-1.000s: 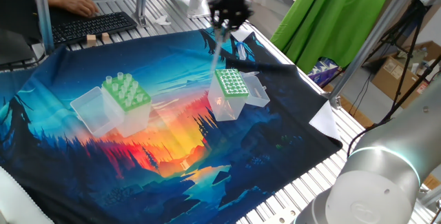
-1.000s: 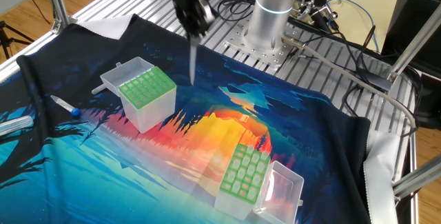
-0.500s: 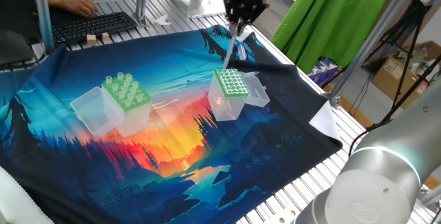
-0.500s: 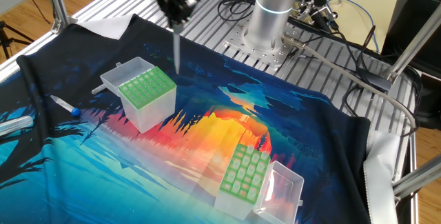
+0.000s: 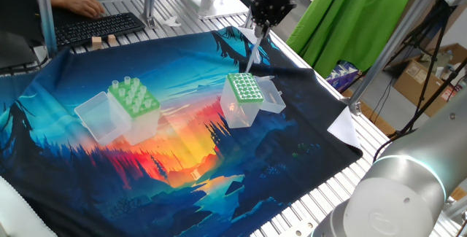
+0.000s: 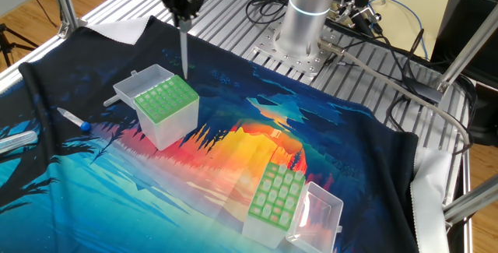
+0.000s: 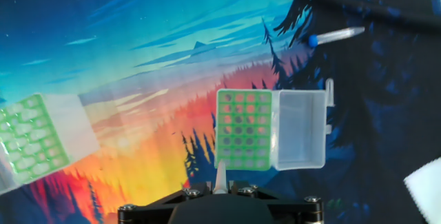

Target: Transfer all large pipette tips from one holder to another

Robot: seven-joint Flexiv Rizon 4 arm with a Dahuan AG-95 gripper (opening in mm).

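Note:
My gripper (image 5: 260, 25) (image 6: 182, 19) (image 7: 220, 187) is shut on one large pipette tip (image 5: 254, 47) (image 6: 184, 50) (image 7: 220, 176), a whitish cone that hangs straight down from the jaws. The tip's lower end hovers just above and behind the narrower box with the darker-green dotted plate (image 5: 244, 87) (image 6: 165, 100) (image 7: 242, 129), whose clear lid (image 7: 300, 138) lies open beside it. The holder with the light-green wide-holed plate (image 5: 133, 100) (image 6: 275, 193) (image 7: 29, 147) stands apart, with several tips (image 5: 128, 85) upright in it.
A small tube with a blue cap (image 6: 74, 119) (image 7: 335, 35) lies on the printed cloth beside the dotted box. A keyboard (image 5: 98, 25) and a person's hand (image 5: 82, 5) are at the table's back. The robot base (image 6: 311, 12) and cables stand behind the cloth.
The gripper has carried the tip sideways, from over the cloth between the boxes to a spot by the dotted box's far side. Both boxes stayed still.

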